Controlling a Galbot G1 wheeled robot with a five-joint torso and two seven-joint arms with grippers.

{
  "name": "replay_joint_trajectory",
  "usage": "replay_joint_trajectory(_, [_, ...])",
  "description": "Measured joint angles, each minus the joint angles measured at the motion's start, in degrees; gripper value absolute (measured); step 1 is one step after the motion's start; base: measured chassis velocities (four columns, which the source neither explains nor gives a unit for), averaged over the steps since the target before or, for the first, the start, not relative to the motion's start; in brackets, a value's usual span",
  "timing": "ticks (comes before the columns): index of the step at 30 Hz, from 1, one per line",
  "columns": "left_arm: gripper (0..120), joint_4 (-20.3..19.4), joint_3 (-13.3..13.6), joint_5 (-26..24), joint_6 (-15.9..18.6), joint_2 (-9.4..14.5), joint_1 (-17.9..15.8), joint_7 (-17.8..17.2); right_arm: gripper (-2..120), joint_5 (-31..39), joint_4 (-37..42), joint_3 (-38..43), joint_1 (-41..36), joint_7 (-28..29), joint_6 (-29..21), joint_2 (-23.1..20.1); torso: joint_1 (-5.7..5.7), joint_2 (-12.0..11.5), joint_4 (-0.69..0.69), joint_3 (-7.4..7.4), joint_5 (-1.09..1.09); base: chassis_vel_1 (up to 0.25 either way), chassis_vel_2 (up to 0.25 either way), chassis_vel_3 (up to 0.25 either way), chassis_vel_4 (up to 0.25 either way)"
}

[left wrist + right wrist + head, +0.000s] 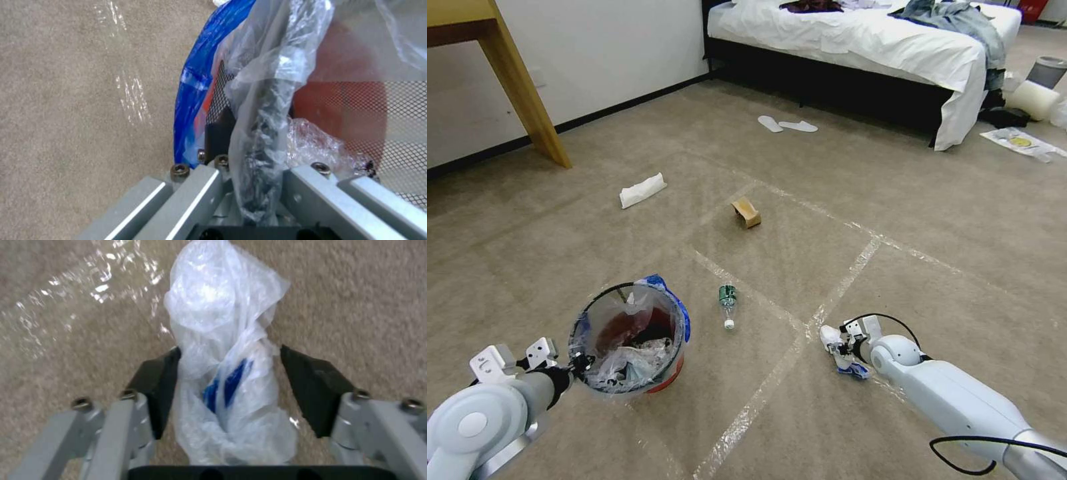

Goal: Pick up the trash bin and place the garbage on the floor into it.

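Observation:
The red-orange trash bin [657, 377] with its clear, blue-edged liner hangs tilted just above the floor [894, 200] at the lower left. My left gripper [578, 364] is shut on its rim; the left wrist view shows the gripper [256, 133] clamping liner and mesh wall [356, 110]. Garbage on the carpet: a white tissue [642, 190], a brown carton [747, 212], a green-labelled bottle [727, 301]. My right gripper [840, 351] is low on the floor, open, its pads [311, 386] straddling a crumpled clear and blue plastic scrap [222, 306].
A bed [860, 40] stands at the back with two white slippers [787, 125] before it. A wooden table leg [527, 100] is at the far left. A grey bin [1048, 70], a cream-white bin [1030, 100] and a wrapper [1020, 141] lie at the far right.

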Motion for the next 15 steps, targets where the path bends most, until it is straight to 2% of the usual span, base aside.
replay_joint_trajectory(4, [0, 0.0, 0.0, 0.1, 0.0, 0.0, 0.0, 0.0, 47, 0.4, -0.1, 0.3, -0.4, 0.7, -0.3, 0.1, 0.00, 0.0, 0.00, 0.00, 0.00, 0.000, 0.000, 0.000, 0.000])
replay_joint_trajectory(7, [0, 0.3, 0.3, 0.4, -0.2, -0.1, -0.3, 0.1, 30, 0.9, -0.4, 0.5, -0.9, 1.7, -0.4, 0.2, 0.00, 0.0, 0.00, 0.00, 0.00, 0.000, 0.000, 0.000, 0.000])
replay_joint_trajectory(10, [0, 0.3, 0.4, 0.5, -0.2, -0.1, -0.4, 0.1, 26, 0.9, -0.4, 0.5, -0.9, 1.8, -0.4, 0.2, 0.00, 0.0, 0.00, 0.00, 0.00, 0.000, 0.000, 0.000, 0.000])
replay_joint_trajectory(11, [0, 0.4, 0.6, 0.6, -0.2, -0.1, -0.5, 0.2, 19, 0.9, -0.5, 0.5, -1.0, 1.9, -0.3, 0.3, 0.00, 0.0, 0.00, 0.00, 0.00, 0.000, 0.000, 0.000, 0.000])
replay_joint_trajectory(13, [0, 0.5, 0.7, 0.7, -0.2, -0.2, -0.5, 0.2, 16, 0.9, -0.6, 0.5, -1.1, 1.9, -0.2, 0.3, 0.00, 0.0, 0.00, 0.00, 0.00, 0.000, 0.000, 0.000, 0.000])
replay_joint_trajectory(15, [0, 0.6, 0.8, 0.7, -0.2, -0.2, -0.7, 0.2, 3, 0.9, -0.7, 0.5, -1.2, 1.9, 0.1, 0.4, 0.00, 0.0, 0.00, 0.00, 0.00, 0.000, 0.000, 0.000, 0.000])
